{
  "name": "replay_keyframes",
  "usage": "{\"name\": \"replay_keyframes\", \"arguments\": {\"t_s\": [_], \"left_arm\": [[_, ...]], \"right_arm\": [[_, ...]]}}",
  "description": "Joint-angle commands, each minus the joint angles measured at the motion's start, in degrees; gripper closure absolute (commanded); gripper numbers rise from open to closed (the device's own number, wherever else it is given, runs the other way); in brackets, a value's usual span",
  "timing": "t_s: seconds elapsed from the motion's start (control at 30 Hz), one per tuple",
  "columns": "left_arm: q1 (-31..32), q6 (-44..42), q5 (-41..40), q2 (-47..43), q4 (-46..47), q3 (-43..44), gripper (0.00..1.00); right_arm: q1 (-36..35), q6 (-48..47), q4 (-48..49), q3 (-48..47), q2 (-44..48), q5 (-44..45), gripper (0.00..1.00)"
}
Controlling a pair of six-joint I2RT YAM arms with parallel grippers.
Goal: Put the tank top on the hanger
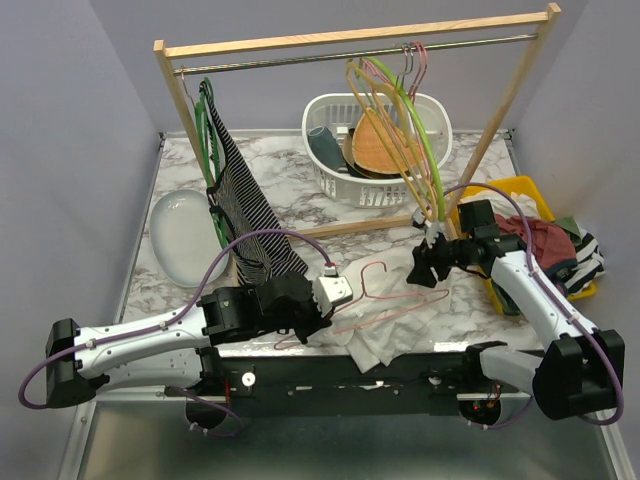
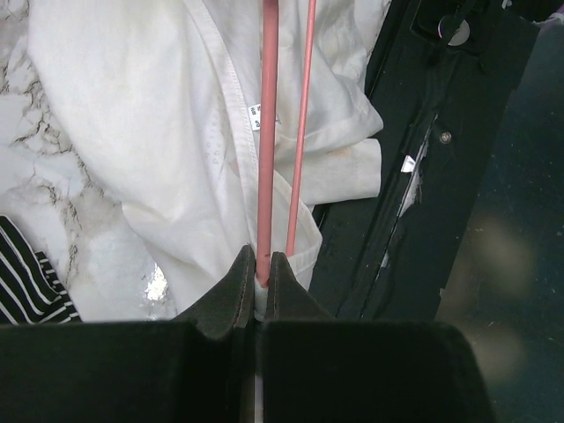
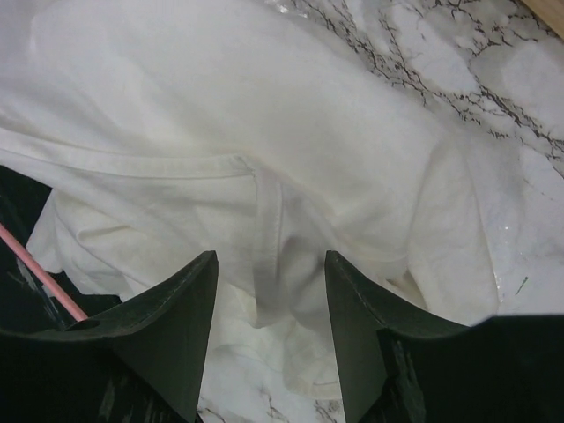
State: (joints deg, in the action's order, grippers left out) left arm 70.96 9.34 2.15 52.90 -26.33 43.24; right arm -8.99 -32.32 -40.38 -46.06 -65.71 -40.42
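The white tank top [image 1: 400, 315] lies crumpled on the marble table near the front edge. The pink wire hanger [image 1: 378, 292] lies tilted over it, hook pointing to the back. My left gripper [image 1: 316, 322] is shut on the hanger's left end. In the left wrist view the pink wire [image 2: 269, 132] runs out from between the closed fingertips [image 2: 261, 269] over the tank top [image 2: 159, 115]. My right gripper [image 1: 426, 268] is open just above the tank top's right side. In the right wrist view it [image 3: 271, 264] straddles a fabric fold [image 3: 264, 115], and a bit of the hanger [image 3: 40, 273] shows at the left.
A wooden clothes rack [image 1: 350, 40] spans the back, with a lime-green hanger [image 1: 425, 150] and a dark green hanger carrying a striped garment [image 1: 240, 215]. A white basket [image 1: 330, 175] stands behind. A yellow bin [image 1: 520, 188] of clothes is at the right, a white dish [image 1: 185, 235] at the left.
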Motion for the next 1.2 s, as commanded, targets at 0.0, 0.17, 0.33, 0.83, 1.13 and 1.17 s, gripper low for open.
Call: {"name": "replay_keyframes", "arguments": {"t_s": [0.0,0.17,0.33,0.83,1.13,1.17], "left_arm": [[0.0,-1.1,-1.5,-0.6,1.1,0.2,1.00],[-0.5,-1.8,-4.3,-2.0,-0.2,0.0,1.00],[-2.9,-1.3,-6.8,-4.5,-0.5,-0.3,1.00],[-7.5,-3.1,-9.2,0.1,-4.1,4.0,1.00],[-7.7,-5.2,-4.0,5.5,-0.2,8.6,1.00],[-7.7,-5.3,-3.8,6.7,0.4,9.1,1.00]], "right_arm": [[-1.1,2.8,4.1,1.9,-1.7,6.7,0.43],[-1.1,4.4,4.5,0.2,-0.8,11.2,0.83],[0.5,5.4,4.7,-0.9,3.0,13.2,0.99],[5.0,5.9,-0.7,-8.2,8.6,11.9,1.00],[5.0,0.8,-10.0,-10.0,14.0,-0.4,0.99],[5.0,-0.4,-10.9,-9.9,14.7,-2.3,1.00]]}}
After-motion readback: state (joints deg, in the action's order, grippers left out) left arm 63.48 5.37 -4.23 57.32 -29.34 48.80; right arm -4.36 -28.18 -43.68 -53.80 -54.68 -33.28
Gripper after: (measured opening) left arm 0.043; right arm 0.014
